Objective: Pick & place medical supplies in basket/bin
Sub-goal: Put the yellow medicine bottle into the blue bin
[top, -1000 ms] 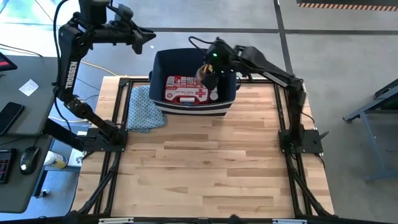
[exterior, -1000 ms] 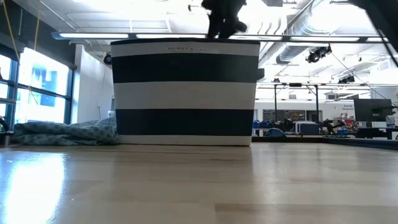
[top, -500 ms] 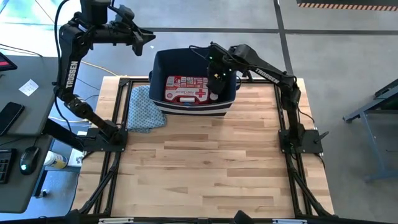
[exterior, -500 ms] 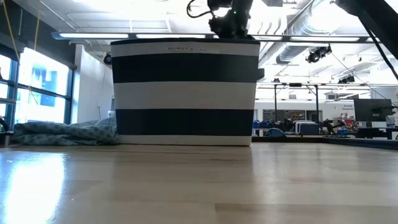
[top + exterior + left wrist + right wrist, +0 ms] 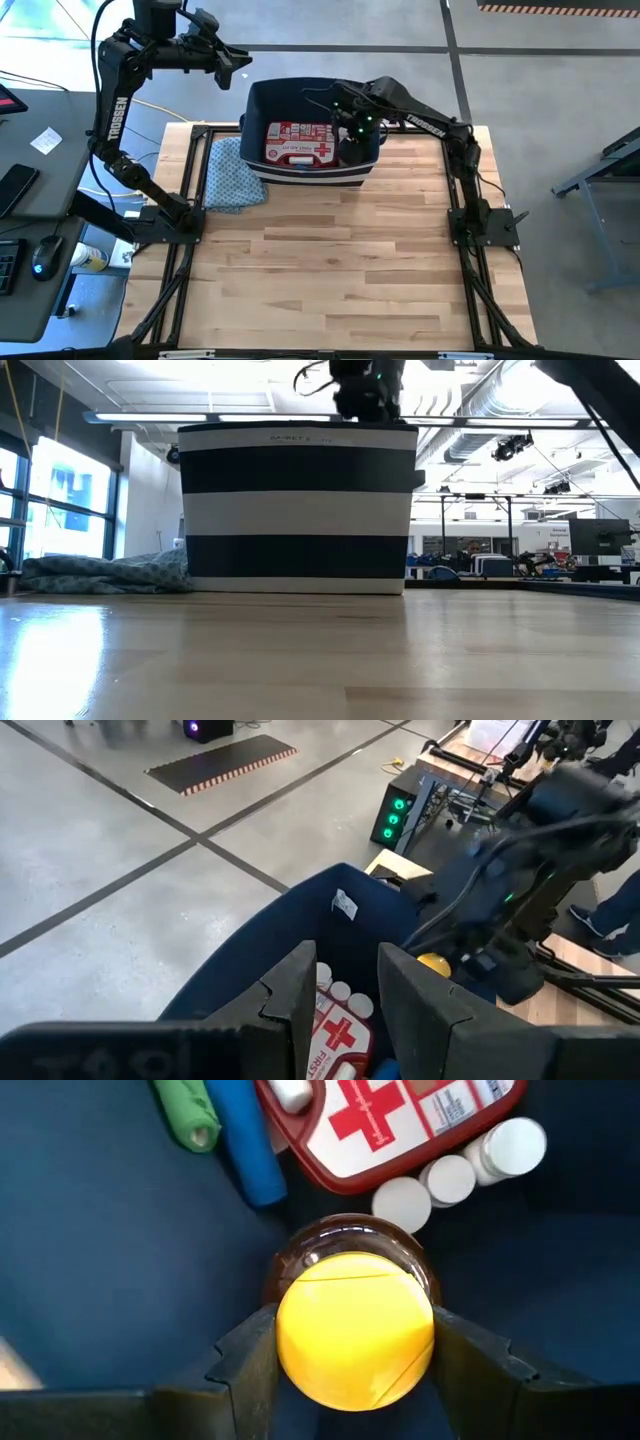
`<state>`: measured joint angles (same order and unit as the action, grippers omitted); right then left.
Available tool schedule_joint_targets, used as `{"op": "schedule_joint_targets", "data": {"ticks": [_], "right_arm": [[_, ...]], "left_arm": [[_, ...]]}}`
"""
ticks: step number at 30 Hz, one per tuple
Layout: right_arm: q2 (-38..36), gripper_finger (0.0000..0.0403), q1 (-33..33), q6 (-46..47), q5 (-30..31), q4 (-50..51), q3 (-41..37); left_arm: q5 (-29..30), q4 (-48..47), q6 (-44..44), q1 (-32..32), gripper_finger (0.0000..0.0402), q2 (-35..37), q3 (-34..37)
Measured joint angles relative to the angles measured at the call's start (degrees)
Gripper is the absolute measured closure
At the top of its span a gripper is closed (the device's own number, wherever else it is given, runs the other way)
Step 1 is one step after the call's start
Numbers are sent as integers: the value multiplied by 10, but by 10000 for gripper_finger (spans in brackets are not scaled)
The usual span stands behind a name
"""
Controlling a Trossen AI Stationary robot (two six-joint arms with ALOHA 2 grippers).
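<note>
The navy basket (image 5: 262, 100) with white stripes (image 5: 300, 510) stands at the table's far edge. In it lie a red first-aid kit (image 5: 298, 145), small white bottles (image 5: 450, 1175), a blue cylinder (image 5: 245, 1140) and a green one (image 5: 190, 1110). My right gripper (image 5: 355, 1350) points down into the basket's right end (image 5: 352, 125), shut on a yellow-capped amber bottle (image 5: 350, 1250). My left gripper (image 5: 235, 65) hangs high beyond the table's far left corner, open and with nothing between its fingers (image 5: 300, 995). My right gripper pinches the amber bottle at its yellow cap (image 5: 295, 1335) between its two fingers, one on each side. The fingers come from above, pointing down. The bottle stands upright below them, cap up. I cannot tell whether its base touches the basket's floor.
A blue-green patterned cloth (image 5: 232, 175) lies bunched on the table against the basket's left side. The basket's walls (image 5: 280, 920) stand high around the supplies. Bare wood tabletop (image 5: 330, 260) stretches from the basket to the near edge.
My right gripper has tipped from a slant to pointing almost straight down and has sunk toward the basket's right end, carrying the amber bottle with it. Its hold has stayed the same.
</note>
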<state>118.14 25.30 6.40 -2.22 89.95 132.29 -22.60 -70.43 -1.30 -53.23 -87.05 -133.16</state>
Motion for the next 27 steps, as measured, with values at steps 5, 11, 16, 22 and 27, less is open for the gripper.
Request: {"op": "schedule_joint_targets", "data": {"ticks": [5,11,16,22,27], "right_arm": [[26,194,0,-5,-1,0,-1],[60,194,0,-5,-12,0,0],[78,194,0,-7,-16,0,2],[83,193,0,-7,-13,-7,2],[84,186,0,-6,-7,-8,2]], "left_arm": [[-2,-6,7,0,257,0,0],[-6,-14,13,0,257,0,0],[-6,-17,13,0,257,0,0],[-6,-17,13,0,257,0,0],[-6,-17,2,0,257,0,0]]}}
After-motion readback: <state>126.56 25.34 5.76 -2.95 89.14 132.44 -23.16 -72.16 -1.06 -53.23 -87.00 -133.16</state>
